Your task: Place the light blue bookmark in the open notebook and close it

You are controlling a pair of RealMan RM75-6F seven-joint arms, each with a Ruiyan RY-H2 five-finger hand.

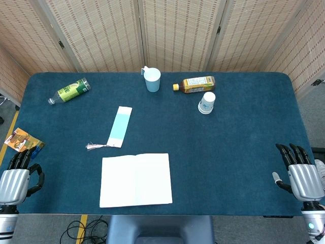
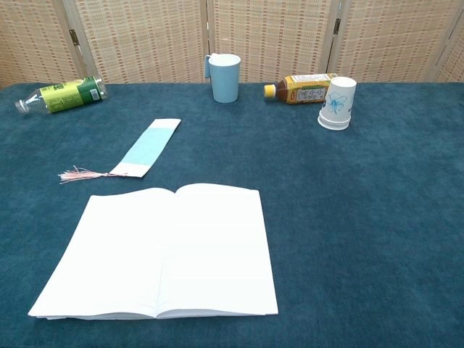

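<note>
A light blue bookmark (image 1: 119,126) (image 2: 148,148) with white ends and a pink tassel (image 1: 94,146) lies flat on the blue table, just beyond the notebook. The open notebook (image 1: 135,179) (image 2: 164,251) shows blank white pages near the table's front edge. My left hand (image 1: 15,179) hovers over the table's front left corner, fingers apart and holding nothing. At the front right edge my right hand (image 1: 300,173) is likewise spread and empty. Neither hand shows in the chest view.
A green-labelled bottle (image 1: 70,91) (image 2: 61,94) lies at the back left. A light blue mug (image 1: 152,79) (image 2: 225,77), a lying yellow tea bottle (image 1: 194,84) (image 2: 304,88) and an upturned paper cup (image 1: 206,102) (image 2: 338,103) stand at the back. A colourful packet (image 1: 20,140) lies at the table's left edge.
</note>
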